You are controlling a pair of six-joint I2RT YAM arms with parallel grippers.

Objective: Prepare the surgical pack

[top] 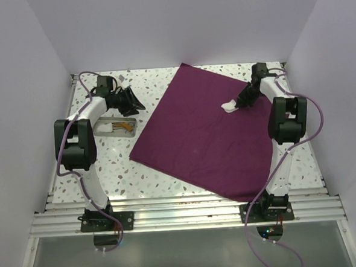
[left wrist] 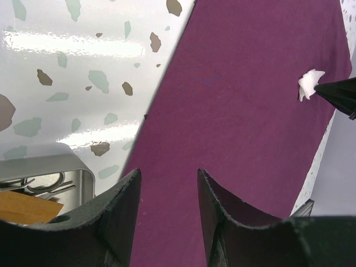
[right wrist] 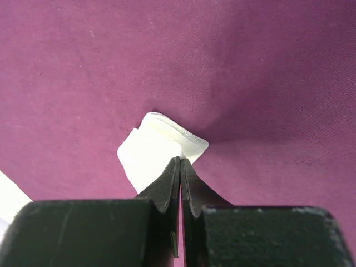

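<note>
- Far left, at nine o'clock from the cloth: small shiny rectangular metal tray [top: 118, 126] on the speckled white table [top: 125, 167]. Inside, metal instruments [left wrist: 47, 183], a flat orange-brown piece [left wrist: 28, 207] and something white, too small to name. Just off the cloth, so moving it over judged a step left to do.
- Just at twelve o'clock of that tray: left jaws, about half open, gripping nothing and touching nothing, hanging above the table between the tray and the cloth's left edge.
- Centre: large deep plum-purple square cloth sheet [top: 197, 144], spread flat and turned corner-on, one corner at twelve o'clock. Spreading apparently done; no fold or wrap begun.
- On the cloth, about one o'clock from its middle: small folded white gauze pad [top: 229, 106], down against the fabric, with a slight pucker in the cloth around it.
- Right: right jaws, pinched fully together on the near edge of the gauze pad, reaching in from the three o'clock side. Not yet let go.
- Overall, as a judgement: early to middle. Sheet laid, first item being placed; tray and instruments to bring over, then folding into a bundle.
</note>
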